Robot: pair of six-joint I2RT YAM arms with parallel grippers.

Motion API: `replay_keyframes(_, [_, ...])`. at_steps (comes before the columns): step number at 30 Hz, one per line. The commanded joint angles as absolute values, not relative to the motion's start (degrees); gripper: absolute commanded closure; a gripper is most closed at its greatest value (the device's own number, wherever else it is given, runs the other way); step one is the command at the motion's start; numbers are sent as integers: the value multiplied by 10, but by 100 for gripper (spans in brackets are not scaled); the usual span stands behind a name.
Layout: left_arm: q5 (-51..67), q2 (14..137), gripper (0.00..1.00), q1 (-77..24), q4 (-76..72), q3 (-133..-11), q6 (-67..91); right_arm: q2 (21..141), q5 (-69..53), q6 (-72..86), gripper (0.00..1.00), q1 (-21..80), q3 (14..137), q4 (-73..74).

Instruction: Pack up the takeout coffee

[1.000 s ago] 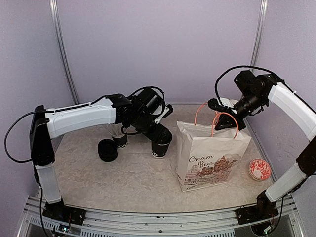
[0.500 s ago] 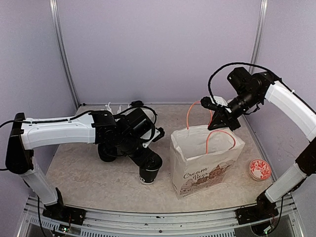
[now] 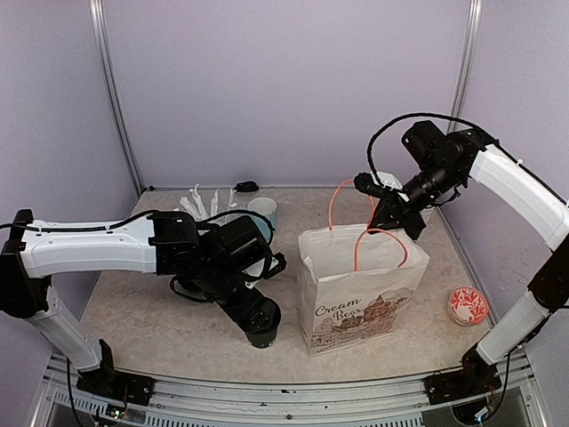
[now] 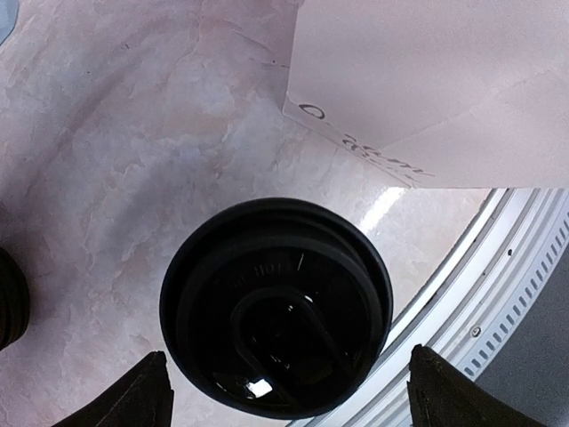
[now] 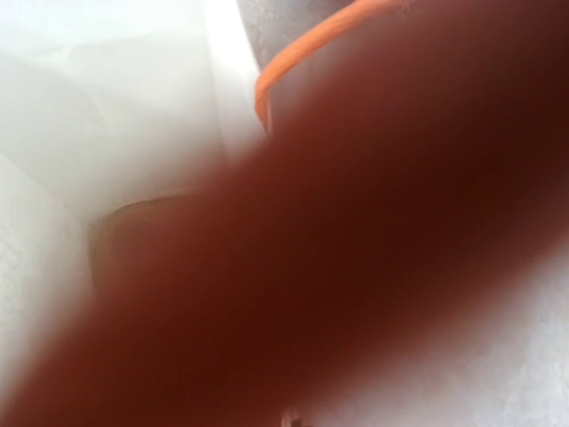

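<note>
A black paper cup with a round black lid [image 3: 263,320] stands on the table near the front edge, just left of the white paper bag [image 3: 356,298]. My left gripper [image 3: 256,304] is right above it. In the left wrist view the lid [image 4: 276,307] fills the middle and my left gripper [image 4: 289,396] is open, its fingertips [image 4: 151,391] clear of the lid on both sides. My right gripper [image 3: 392,216] is over the bag's open top, shut on an orange handle [image 3: 384,233]. The right wrist view is blurred by that handle [image 5: 293,62]. The second cup is hidden behind my left arm.
A light blue mug [image 3: 264,212] and a black cup with white sticks [image 3: 201,201] stand at the back. A round black thing [image 3: 183,287] peeks out under my left arm. A red-patterned round dish [image 3: 468,305] lies right of the bag. The table's front rail [image 4: 498,294] is close to the cup.
My left arm has brought the lidded cup from the table's middle to the front, beside the bag. My right gripper has pulled the bag left and forward by its handle.
</note>
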State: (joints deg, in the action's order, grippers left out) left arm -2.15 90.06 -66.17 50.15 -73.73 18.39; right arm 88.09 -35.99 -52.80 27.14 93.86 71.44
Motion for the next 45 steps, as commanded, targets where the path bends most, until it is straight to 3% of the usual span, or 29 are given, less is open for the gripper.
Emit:
replay_keyframes(1, [-21, 909, 12, -664, 559, -776, 202, 881, -373, -523, 100, 280, 942, 710])
replay_keyframes(17, [-15, 974, 17, -661, 584, -830, 192, 873, -367, -525, 100, 283, 915, 698])
replay_keyframes(25, [-7, 993, 28, -659, 598, -837, 184, 871, -367, -522, 100, 283, 913, 698])
replay_keyframes(39, [-35, 1019, 20, -668, 615, -852, 182, 868, -369, -514, 100, 284, 908, 694])
replay_keyframes(45, [-103, 1011, 20, -668, 634, -894, 187, 867, -370, -512, 100, 285, 908, 693])
